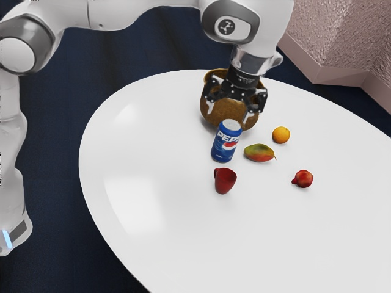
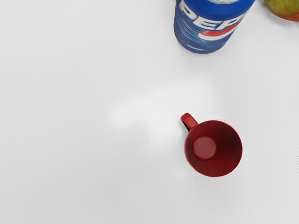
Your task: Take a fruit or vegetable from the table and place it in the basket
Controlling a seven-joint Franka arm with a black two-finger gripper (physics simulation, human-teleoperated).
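Note:
My gripper (image 1: 231, 116) is open with nothing between its fingers, seen in the exterior view in front of the brown basket (image 1: 227, 115), above the table (image 1: 153, 201). An orange (image 1: 281, 135), a green and red mango (image 1: 259, 152) and a red pomegranate (image 1: 303, 179) lie on the table toward the exterior view's right. Part of the mango (image 2: 285, 8) appears in the wrist view beyond the can. The basket is partly hidden behind my gripper.
A blue Pepsi can (image 1: 226, 141) stands upright between the basket and a red mug (image 1: 225, 180). In the wrist view the mug (image 2: 214, 148) has its opening toward the camera, near the can (image 2: 205, 25). A pinkish wall (image 1: 330, 36) rises behind the table.

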